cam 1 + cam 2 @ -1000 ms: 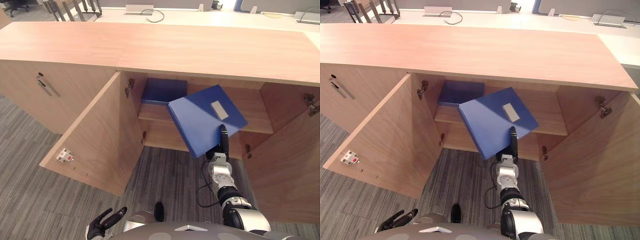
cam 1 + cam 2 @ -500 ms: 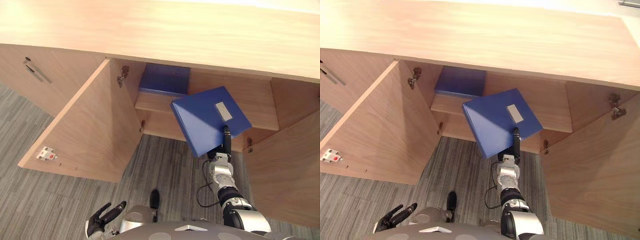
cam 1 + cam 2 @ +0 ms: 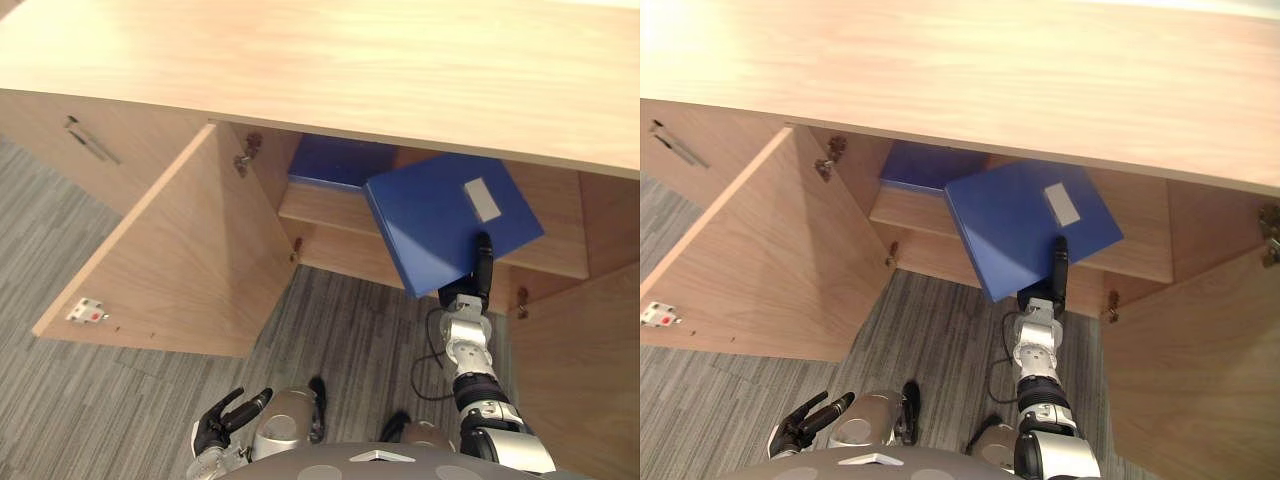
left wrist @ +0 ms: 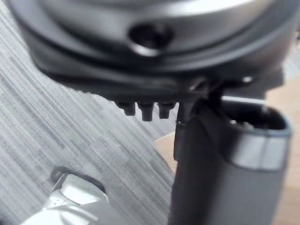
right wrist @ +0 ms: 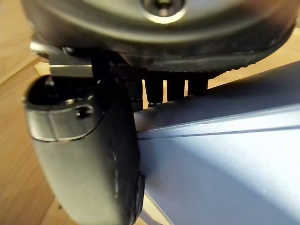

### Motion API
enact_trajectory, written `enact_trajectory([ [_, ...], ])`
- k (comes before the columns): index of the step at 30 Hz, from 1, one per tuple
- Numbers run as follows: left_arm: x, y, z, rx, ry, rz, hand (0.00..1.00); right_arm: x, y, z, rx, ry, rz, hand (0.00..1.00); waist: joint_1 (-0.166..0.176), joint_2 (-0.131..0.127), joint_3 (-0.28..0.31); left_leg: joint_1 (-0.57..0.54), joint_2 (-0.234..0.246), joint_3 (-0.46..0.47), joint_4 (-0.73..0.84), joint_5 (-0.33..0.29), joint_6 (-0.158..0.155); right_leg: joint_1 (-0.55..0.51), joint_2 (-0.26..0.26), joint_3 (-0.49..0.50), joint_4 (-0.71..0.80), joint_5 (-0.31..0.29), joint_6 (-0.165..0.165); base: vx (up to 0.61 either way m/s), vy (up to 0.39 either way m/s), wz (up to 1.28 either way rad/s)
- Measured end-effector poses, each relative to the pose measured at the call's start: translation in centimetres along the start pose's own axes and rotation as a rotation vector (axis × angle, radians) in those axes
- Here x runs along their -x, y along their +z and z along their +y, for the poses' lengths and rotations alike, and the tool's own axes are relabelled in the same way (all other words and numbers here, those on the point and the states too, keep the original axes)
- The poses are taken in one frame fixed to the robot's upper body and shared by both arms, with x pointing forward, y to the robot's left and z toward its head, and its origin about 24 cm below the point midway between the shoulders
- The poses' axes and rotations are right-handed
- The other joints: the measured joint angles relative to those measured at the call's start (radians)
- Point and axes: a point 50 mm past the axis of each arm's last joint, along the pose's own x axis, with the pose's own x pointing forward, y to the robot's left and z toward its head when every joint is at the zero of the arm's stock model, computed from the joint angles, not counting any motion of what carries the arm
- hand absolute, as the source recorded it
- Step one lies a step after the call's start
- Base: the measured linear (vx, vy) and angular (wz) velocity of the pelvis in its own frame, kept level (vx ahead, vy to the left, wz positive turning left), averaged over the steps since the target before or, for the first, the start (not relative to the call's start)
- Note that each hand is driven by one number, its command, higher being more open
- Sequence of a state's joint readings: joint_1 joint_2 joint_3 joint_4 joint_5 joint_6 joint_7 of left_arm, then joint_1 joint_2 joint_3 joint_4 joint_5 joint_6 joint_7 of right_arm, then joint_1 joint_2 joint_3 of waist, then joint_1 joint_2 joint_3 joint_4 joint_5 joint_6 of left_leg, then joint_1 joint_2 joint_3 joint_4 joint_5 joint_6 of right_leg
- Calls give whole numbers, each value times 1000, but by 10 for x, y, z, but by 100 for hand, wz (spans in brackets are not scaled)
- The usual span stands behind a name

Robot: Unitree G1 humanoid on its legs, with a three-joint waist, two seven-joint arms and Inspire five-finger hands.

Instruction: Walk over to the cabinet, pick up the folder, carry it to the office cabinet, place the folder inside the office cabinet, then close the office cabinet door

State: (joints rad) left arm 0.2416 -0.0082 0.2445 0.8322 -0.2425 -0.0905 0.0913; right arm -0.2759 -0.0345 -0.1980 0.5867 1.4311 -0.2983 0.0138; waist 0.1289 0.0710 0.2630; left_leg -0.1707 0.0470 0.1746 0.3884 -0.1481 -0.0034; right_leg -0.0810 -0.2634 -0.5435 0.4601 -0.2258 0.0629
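Observation:
I hold a blue folder [image 3: 440, 215] with a white label in my right hand [image 3: 482, 265], the thumb lying on its cover and the fingers beneath. It hangs tilted in the cabinet's open middle bay, its far edge over the wooden shelf [image 3: 325, 208]. In the right wrist view the thumb [image 5: 89, 154] presses on the blue cover [image 5: 225, 154]. My left hand [image 3: 228, 420] hangs low at my side over the carpet, fingers relaxed and holding nothing.
A second blue folder [image 3: 335, 160] lies on the shelf at the back left. The cabinet's left door [image 3: 180, 260] swings wide open, and the right door [image 3: 1190, 380] stands open too. The wooden top [image 3: 350, 70] overhangs the bay.
The camera has moved closer and tipped down. Against the shelf, the held folder has shifted a little to the right and further into the bay. The left hand stays low.

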Motion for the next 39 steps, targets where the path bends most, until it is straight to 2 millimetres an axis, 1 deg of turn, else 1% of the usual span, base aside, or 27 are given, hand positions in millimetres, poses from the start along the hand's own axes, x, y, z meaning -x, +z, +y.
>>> enact_trajectory([
  [1,-1,2,0,-1,-4,-6,100,-1,-1,9,-8,34,-1,0,-4,-2,8,-16,0,8,16,-6,6,-32,-16,4,44,-7,-6,-123,15,-39],
  [2,-1,5,-1,-1,-9,-18,100,-3,-3,28,-25,106,1,0,-16,-3,12,-64,2,19,63,-22,9,-104,-45,8,126,-16,-16,-108,9,-28],
  [3,-1,6,-1,-1,-11,-23,100,-3,-3,37,-34,140,0,0,-20,-3,12,-90,4,26,87,-33,11,-138,-55,18,158,-23,-16,-121,38,-45],
  [4,-1,7,-2,0,-12,-31,100,-4,-5,57,-59,210,-5,0,-23,-2,14,-136,12,54,139,-75,15,-201,-69,46,211,-51,-19,-84,42,-42],
  [5,-1,8,-2,1,-13,-34,100,-4,-6,64,-68,232,-6,0,-22,-1,16,-147,17,64,157,-96,16,-218,-71,57,225,-65,-19,-133,71,-45],
  [6,-2,10,-3,2,-16,-45,100,-4,-5,73,-86,263,-18,0,-23,-2,18,-175,18,76,191,-128,23,-245,-84,61,250,-99,-15,-117,67,-23],
  [7,-3,13,-4,2,-20,-58,100,-5,-3,78,-118,275,-32,0,-23,-3,19,-204,18,83,227,-148,28,-266,-96,64,270,-124,-17,-119,72,-13],
  [9,-3,17,-6,4,-25,-72,100,-5,-1,79,-139,274,-55,0,-24,-3,21,-242,19,85,269,-161,35,-298,-110,67,302,-137,-17,-107,70,1],
  [13,-5,23,-9,5,-34,-91,100,-6,3,78,-173,257,-81,0,-20,-3,25,-302,21,84,327,-174,49,-348,-127,74,348,-141,-20,-105,84,6],
  [14,-6,26,-10,5,-38,-100,100,-7,5,80,-182,261,-92,0,-20,-3,28,-324,21,83,345,-176,53,-368,-134,75,364,-141,-20,-93,105,7],
  [16,-6,31,-12,15,-45,-117,100,-6,9,90,-207,282,-112,0,-20,0,32,-367,23,80,377,-181,61,-403,-139,79,386,-142,-21,-77,95,5],
  [18,-6,33,-13,36,-47,-121,100,-8,17,108,-256,319,-155,0,-20,0,36,-413,29,79,417,-189,67,-443,-146,83,416,-143,-23,-51,77,2],
  [19,-6,33,-13,36,-47,-122,100,-9,20,113,-273,326,-171,0,-20,0,38,-420,29,79,426,-190,68,-450,-150,83,424,-143,-24,-43,63,4],
  [21,-6,34,-13,36,-47,-126,100,-15,32,141,-367,350,-242,0,-21,0,41,-458,30,78,455,-192,70,-484,-158,88,450,-144,-26,-48,56,4],
  [22,-6,34,-13,36,-48,-129,100,-17,36,150,-391,352,-259,0,-21,0,42,-470,30,77,463,-192,70,-496,-160,90,456,-144,-26,-52,51,5],
  [24,-6,36,-14,41,-49,-136,100,-22,56,187,-445,369,-313,0,-19,1,44,-527,34,71,506,-195,75,-549,-167,101,495,-147,-31,-44,35,5],
  [25,-6,37,-14,46,-48,-136,100,-25,61,197,-450,371,-319,0,-19,2,45,-543,35,68,519,-197,77,-563,-168,104,506,-148,-34,-52,38,6],
  [27,-8,40,-17,52,-46,-141,100,-28,78,234,-485,368,-330,0,-16,12,59,-602,39,57,560,-199,79,-611,-171,109,539,-149,-36,-80,53,6],
  [28,-9,42,-19,65,-46,-139,100,-28,82,242,-489,369,-333,0,-14,16,62,-615,39,53,568,-199,79,-621,-171,109,544,-149,-36,-94,49,6],
  [29,-10,43,-22,81,-50,-138,100,-28,86,254,-514,361,-335,0,-11,19,68,-637,41,49,585,-199,79,-640,-172,111,558,-151,-38,-81,36,5],
  [30,-10,44,-22,89,-52,-139,100,-29,88,259,-525,352,-332,0,-9,19,70,-649,41,47,592,-199,79,-650,-173,112,566,-152,-40,-76,26,6],
  [31,-10,46,-24,108,-56,-141,100,-31,92,269,-564,322,-324,0,-1,20,71,-680,43,42,609,-199,79,-677,-176,111,581,-153,-44,-59,15,6],
  [33,-11,48,-27,107,-61,-146,100,-34,97,279,-597,289,-318,0,7,22,73,-706,43,35,624,-198,80,-697,-181,108,599,-158,-51,-73,10,13],
  [34,-11,50,-29,108,-62,-151,100,-35,101,289,-620,261,-306,0,13,23,74,-736,37,25,640,-197,79,-720,-190,106,619,-162,-58,-76,6,19],
  [36,-11,53,-32,111,-61,-158,100,-34,106,305,-618,257,-277,0,20,27,76,-776,34,12,658,-188,85,-748,-195,100,638,-167,-65,-62,2,20],
  [37,-11,53,-32,112,-63,-160,100,-33,109,310,-617,257,-271,0,22,27,76,-788,33,9,662,-186,85,-757,-197,98,644,-168,-67,-63,1,21],
  [39,-11,56,-36,119,-72,-170,100,-30,119,325,-601,270,-261,0,36,33,80,-820,26,-4,679,-180,85,-777,-207,90,666,-175,-74,-58,0,22],
])
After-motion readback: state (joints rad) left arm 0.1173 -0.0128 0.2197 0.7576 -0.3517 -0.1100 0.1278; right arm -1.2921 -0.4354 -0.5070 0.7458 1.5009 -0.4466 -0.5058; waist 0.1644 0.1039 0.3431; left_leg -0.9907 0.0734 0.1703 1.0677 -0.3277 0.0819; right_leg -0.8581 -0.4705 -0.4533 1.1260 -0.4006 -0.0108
